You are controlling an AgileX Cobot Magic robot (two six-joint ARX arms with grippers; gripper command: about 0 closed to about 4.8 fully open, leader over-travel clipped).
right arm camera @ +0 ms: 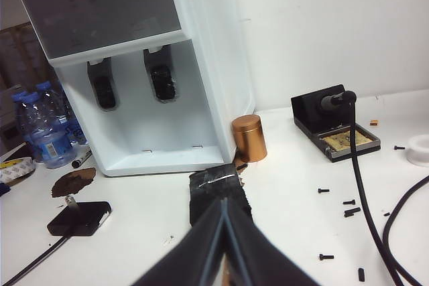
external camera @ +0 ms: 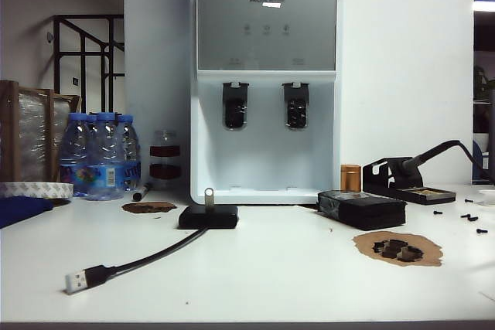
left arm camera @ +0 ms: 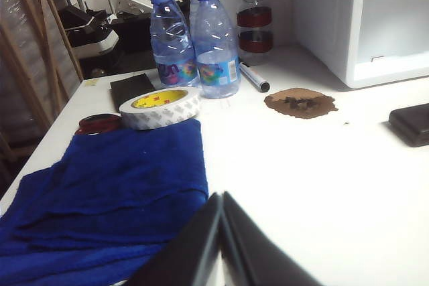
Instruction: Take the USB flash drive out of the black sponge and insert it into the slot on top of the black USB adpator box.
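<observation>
The left gripper (left arm camera: 221,232) hangs with its two black fingers pressed together, nothing between them, above the white table (left arm camera: 301,185) at the edge of a crumpled blue cloth (left arm camera: 107,192), well away from the white water dispenser (external camera: 265,86) and off to its left. The right gripper (right arm camera: 224,239) is likewise closed tight and empty, poised in front of the dispenser's right corner, well short of the thick rectangular black sponge (right arm camera: 218,195).

That black foam slab with a glossy taped top (external camera: 362,209) lies on the table just right of the dispenser's base, beside a small copper-coloured cylinder (right arm camera: 249,138). The small flat black USB adaptor box (external camera: 208,216) sits in front of the dispenser's left half. The tiny silver USB flash drive (external camera: 208,196) stands upright out of the box's top face, in the slot, its looped end uppermost. The box's black cable (external camera: 147,256) runs away from the dispenser to a silver plug (external camera: 75,281) near the table's front edge.

Left of the dispenser stand clear plastic water bottles with blue caps (external camera: 99,154) and a roll of white tape (left arm camera: 159,107). To its right sits a black soldering-iron stand (right arm camera: 335,128).
</observation>
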